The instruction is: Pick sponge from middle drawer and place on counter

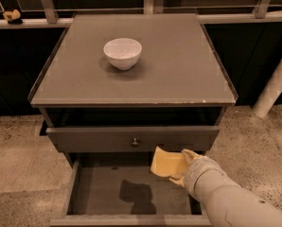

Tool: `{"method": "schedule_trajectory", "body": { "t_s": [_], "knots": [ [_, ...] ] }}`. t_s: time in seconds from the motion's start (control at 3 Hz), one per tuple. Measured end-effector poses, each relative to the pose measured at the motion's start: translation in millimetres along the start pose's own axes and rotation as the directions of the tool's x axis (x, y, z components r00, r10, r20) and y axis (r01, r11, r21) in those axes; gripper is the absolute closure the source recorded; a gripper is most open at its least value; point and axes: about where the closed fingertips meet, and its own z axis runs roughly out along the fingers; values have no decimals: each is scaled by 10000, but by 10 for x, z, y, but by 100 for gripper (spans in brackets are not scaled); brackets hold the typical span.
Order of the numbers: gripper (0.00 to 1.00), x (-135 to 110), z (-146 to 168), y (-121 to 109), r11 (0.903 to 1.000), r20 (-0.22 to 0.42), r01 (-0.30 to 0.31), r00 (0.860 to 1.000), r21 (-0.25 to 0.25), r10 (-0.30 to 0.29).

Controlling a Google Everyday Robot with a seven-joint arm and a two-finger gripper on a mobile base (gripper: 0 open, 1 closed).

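Way up left on the ledge, a tiny tan lump (12, 16). Then a white bowl (123, 52) sitting on the counter (188, 74), left of center. Lower down, middle drawer (98, 195) pulled wide open, dark shadow on its floor. Over to the right, sponge (165, 162) up off that floor, pinched at its right edge by the gripper (180, 167), claw closed snug on it.

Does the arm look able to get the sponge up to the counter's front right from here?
Probably yes. The pincer, shut on the sponge, hangs over the open drawer, in front of the upper drawer; that part of the counter is bare, the bowl farther back left.
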Motion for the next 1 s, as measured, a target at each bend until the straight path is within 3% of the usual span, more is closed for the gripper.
{"method": "schedule_trajectory", "body": {
  "t_s": [0.33, 0.67, 1.0],
  "knots": [
    [100, 1, 1, 0, 10000, -2, -1, 10000, 0, 1],
    [100, -163, 35, -168, 9976, 212, 588, 9980, 356, -596],
    [100, -531, 8, -580, 9821, 579, 1326, 9883, 1339, -1413]
  ]
}}
